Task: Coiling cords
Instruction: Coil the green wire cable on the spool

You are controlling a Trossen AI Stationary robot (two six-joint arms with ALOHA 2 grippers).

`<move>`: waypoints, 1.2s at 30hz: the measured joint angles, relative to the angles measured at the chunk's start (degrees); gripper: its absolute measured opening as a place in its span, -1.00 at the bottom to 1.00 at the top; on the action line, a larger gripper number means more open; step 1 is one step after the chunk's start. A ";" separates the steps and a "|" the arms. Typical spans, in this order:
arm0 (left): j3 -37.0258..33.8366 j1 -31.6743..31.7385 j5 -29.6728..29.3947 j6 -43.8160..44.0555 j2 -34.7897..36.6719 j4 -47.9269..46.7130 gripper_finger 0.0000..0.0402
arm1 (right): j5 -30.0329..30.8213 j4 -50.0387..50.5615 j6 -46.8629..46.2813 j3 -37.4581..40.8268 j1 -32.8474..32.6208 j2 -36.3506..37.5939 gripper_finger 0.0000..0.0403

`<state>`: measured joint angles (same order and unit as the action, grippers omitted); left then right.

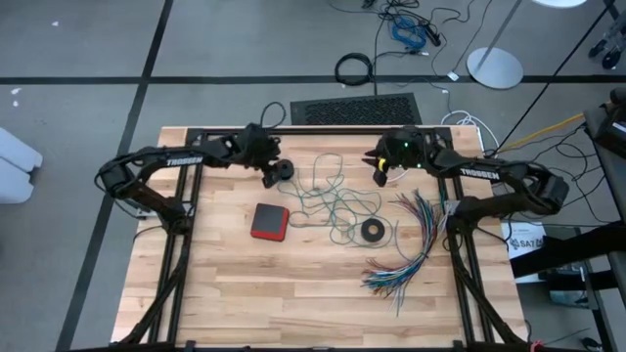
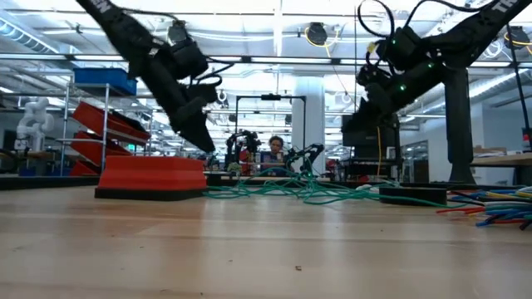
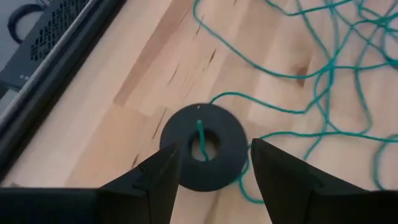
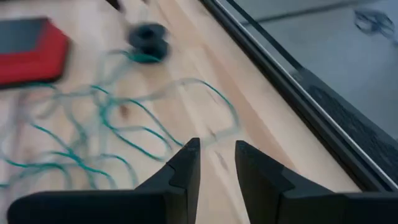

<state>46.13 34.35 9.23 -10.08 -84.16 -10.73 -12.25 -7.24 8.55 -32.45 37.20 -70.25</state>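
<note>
I had the left gripper (image 3: 214,168) hanging over the round black spool (image 3: 203,147) at the far left of the wooden table (image 1: 245,293), fingers apart on either side, nothing clamped. The teal-green cord (image 1: 333,200) ran from the spool's hole into a loose tangle mid-table, with a thin white cord (image 1: 311,217) apart from it, by the right gripper. The right gripper (image 4: 216,162) hovered at the far edge, fingers slightly apart, empty. I feared the spool might skid, or winding might cinch the tangle into knots.
</note>
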 joint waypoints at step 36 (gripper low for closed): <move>-25.19 -11.02 25.59 31.70 0.97 100.55 0.01 | 0.20 -58.30 -0.28 -0.21 -27.49 -20.50 -0.56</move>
<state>20.94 23.33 34.83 21.62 -83.19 89.82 -12.05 -65.53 8.27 -32.66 9.71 -90.75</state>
